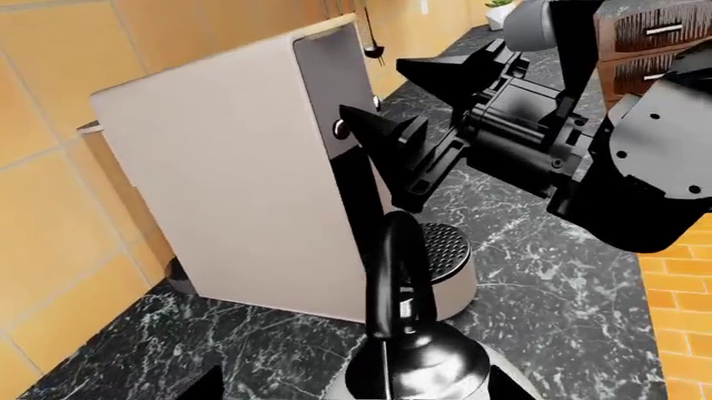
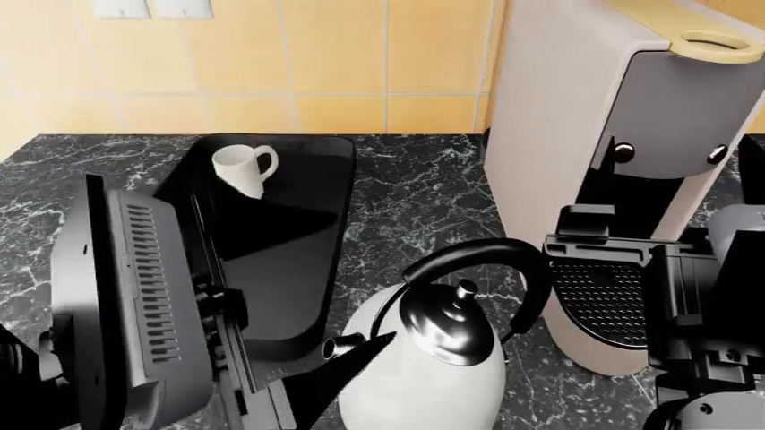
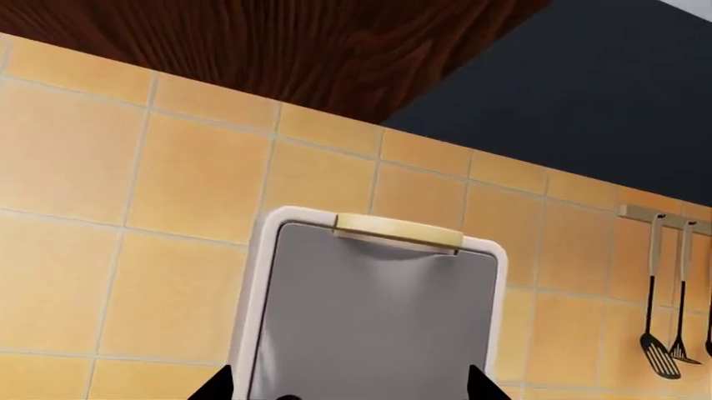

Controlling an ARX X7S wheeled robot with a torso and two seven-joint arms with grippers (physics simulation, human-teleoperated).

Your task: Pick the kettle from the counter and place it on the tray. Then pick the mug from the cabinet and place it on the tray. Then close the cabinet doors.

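Note:
The white kettle [image 2: 431,363] with its black arched handle stands on the dark marble counter [image 2: 418,193], just right of the black tray [image 2: 281,260]. My left gripper [image 1: 358,390] is open, its two tips wide apart to the left of the kettle's lid [image 1: 418,362]; one finger [image 2: 335,363] shows by the kettle's left flank. A cream mug [image 2: 243,168] stands upright at the tray's far end. My right gripper [image 1: 376,87] is open and holds nothing, hovering in front of the coffee machine. The cabinet doors are out of view.
A tall beige coffee machine [image 2: 574,116] stands right behind the kettle, its drip grate [image 2: 597,300] close to the kettle's handle. A tiled wall [image 2: 299,63] backs the counter. Utensils [image 3: 659,333] hang on a wall rail. Dark wooden drawers [image 1: 651,42] lie beyond the right arm.

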